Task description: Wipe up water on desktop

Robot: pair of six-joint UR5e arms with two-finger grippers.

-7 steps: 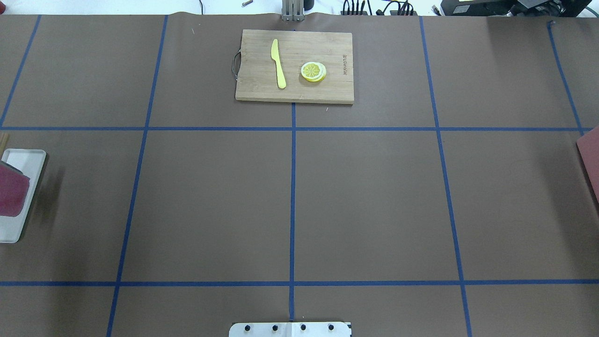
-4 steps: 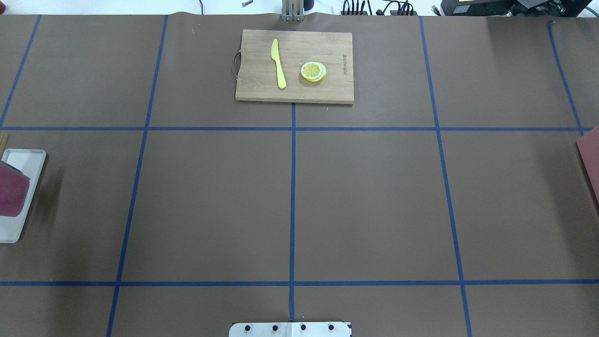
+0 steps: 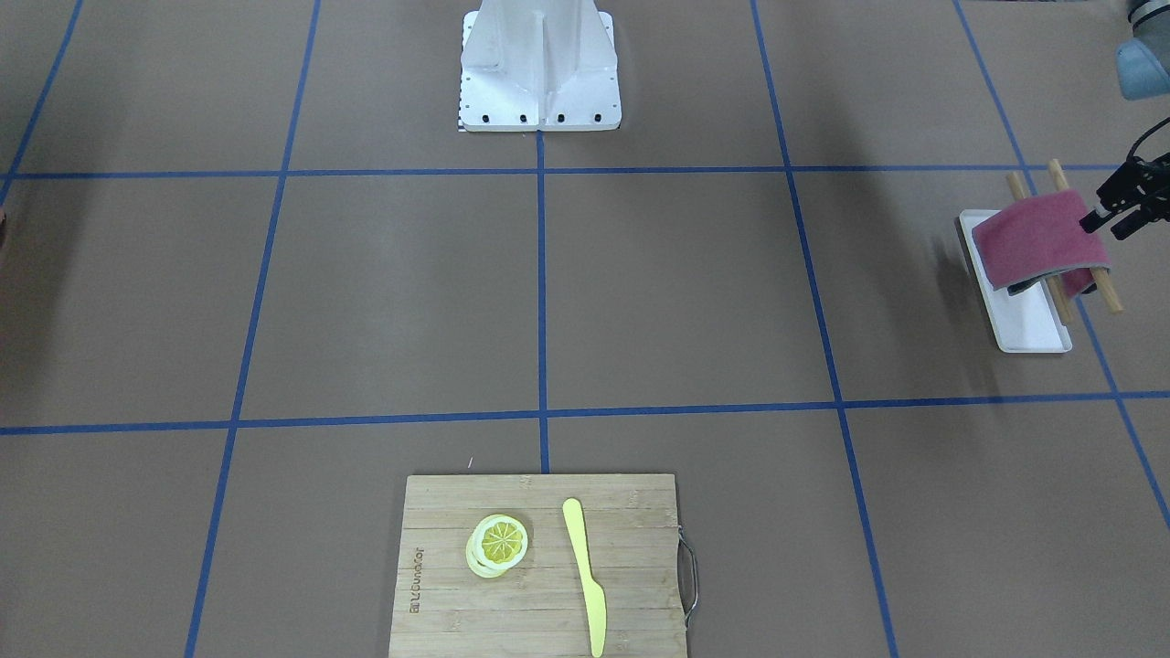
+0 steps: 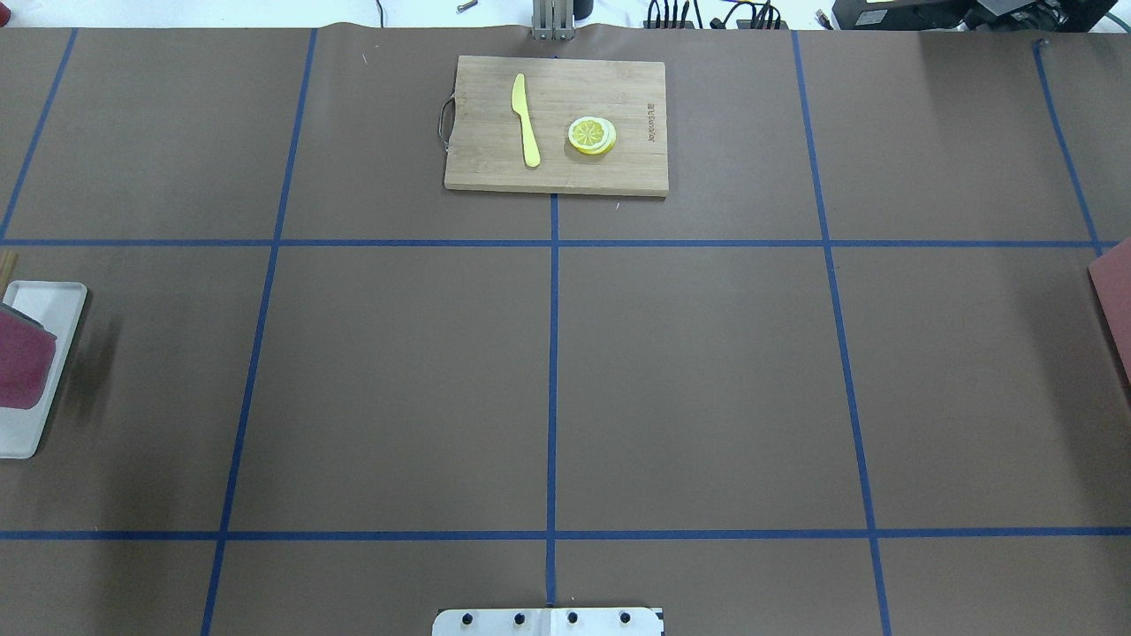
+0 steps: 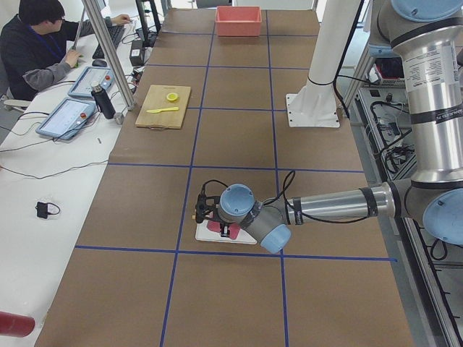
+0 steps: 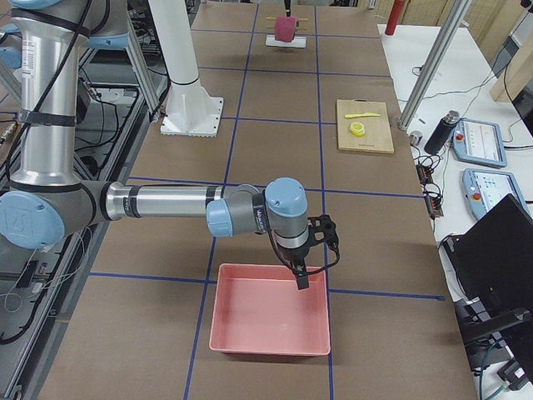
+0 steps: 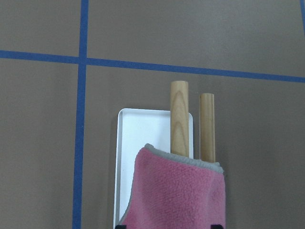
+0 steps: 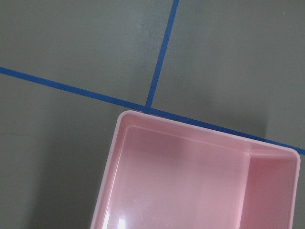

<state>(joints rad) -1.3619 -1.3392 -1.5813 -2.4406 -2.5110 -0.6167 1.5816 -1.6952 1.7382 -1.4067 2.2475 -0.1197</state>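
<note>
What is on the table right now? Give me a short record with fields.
desktop: brown, blue tape grid; no water that I can make out
cloth: pink, draped over a wooden rack on a white tray
left gripper: open, at the cloth
right gripper: over the pink bin; open, empty
cutting board: holds a yellow knife and lemon slices

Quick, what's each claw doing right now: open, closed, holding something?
Left claw: open, its tips either side of the pink cloth.
Right claw: open, holding nothing; it hangs over the pink bin.
</note>
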